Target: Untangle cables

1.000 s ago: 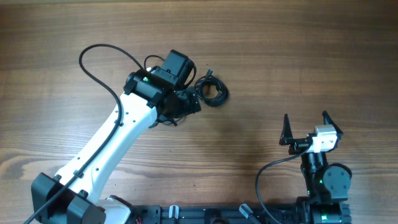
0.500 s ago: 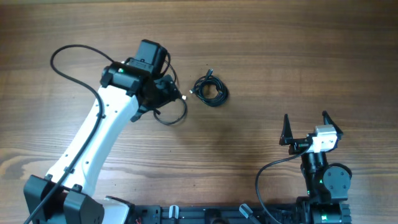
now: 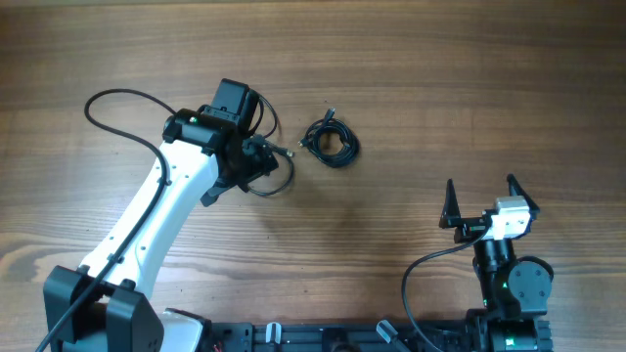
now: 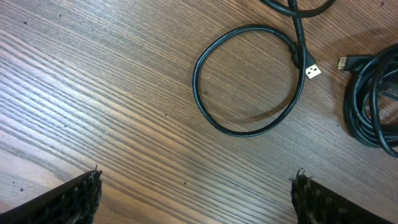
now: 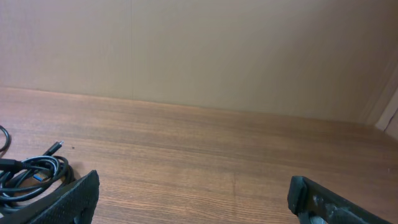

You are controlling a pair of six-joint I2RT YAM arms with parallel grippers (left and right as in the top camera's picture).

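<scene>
L claw [image 4: 198, 198] wide open, empty, over looped cable [image 4: 249, 133]; R claw [image 3: 480, 184] wide open too, touching nothing.

The table [image 4: 124, 93] is matt wood with fine, ridged grain. Just ahead of the left gripper [image 4: 196, 183], the cable [image 4: 194, 84] has a smooth, faintly glossy black plastic sheath and a bright metal plug [image 4: 313, 71]; the gripper's pads [image 4: 68, 202] look black, rough and matt.
</scene>
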